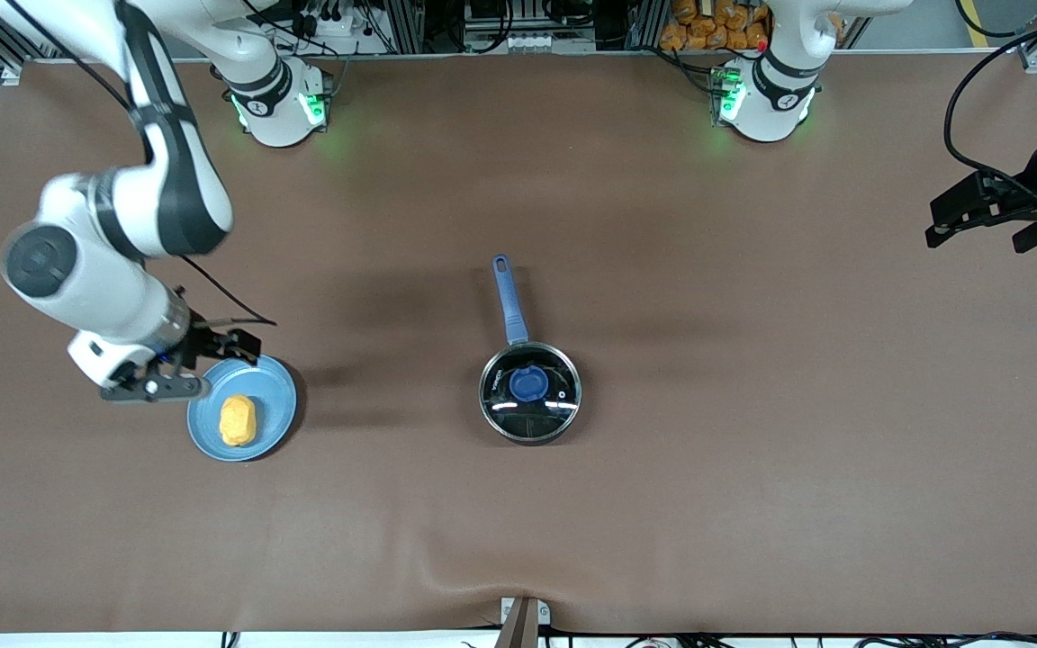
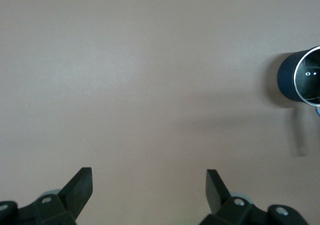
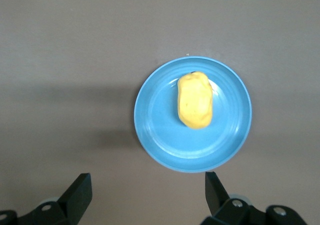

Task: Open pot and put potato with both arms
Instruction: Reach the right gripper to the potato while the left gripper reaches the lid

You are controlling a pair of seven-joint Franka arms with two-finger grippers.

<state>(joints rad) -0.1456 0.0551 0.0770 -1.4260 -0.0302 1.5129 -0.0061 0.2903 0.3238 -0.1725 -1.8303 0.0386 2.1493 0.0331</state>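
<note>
Currently right gripper [image 1: 212,355] spread above plate [image 1: 271,382] rim, potato [image 1: 238,420] on it; left gripper [image 1: 946,225] spread at bench edge; pot [image 1: 530,393] lidded, mid-bench.

Pretty sure I'm in a robotics lab: brown mat-covered table [image 1: 662,504], aluminium framing [image 1: 410,22] and cables [image 1: 978,90] around my bases.

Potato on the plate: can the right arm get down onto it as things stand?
Probably yes. The right gripper hangs over the blue plate's edge with jaws open, and the potato lies alone and uncovered on it. The left gripper waits at its own end.
</note>
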